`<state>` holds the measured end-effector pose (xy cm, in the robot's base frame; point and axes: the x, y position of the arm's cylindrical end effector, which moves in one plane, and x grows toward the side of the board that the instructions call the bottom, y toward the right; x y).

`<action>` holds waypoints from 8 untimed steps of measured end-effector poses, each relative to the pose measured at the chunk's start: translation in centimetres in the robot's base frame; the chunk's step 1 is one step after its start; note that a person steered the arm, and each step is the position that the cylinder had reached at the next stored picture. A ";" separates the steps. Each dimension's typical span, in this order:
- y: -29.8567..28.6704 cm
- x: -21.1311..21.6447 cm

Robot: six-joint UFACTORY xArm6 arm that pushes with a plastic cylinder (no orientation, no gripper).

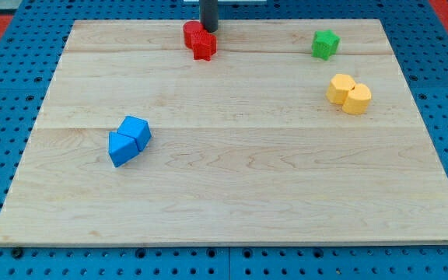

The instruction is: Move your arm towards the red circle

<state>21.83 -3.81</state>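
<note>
Camera view, my tip [208, 29] touching red circle [194, 33], wooden board [232, 179]

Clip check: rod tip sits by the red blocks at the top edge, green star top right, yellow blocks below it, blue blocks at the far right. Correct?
Not quite: the blue blocks lie left of centre, not far right. The camera view shows this; the rest stands.

Single camera, high oblique view.
Looks down across the whole wooden board [232, 187] from its bottom edge; moderately close, board fills the frame.
</note>
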 end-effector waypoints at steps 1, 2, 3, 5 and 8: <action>-1.8 1.7; -2.9 2.9; -3.5 2.8; -3.6 -1.3; -3.5 -2.5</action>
<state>19.31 -7.35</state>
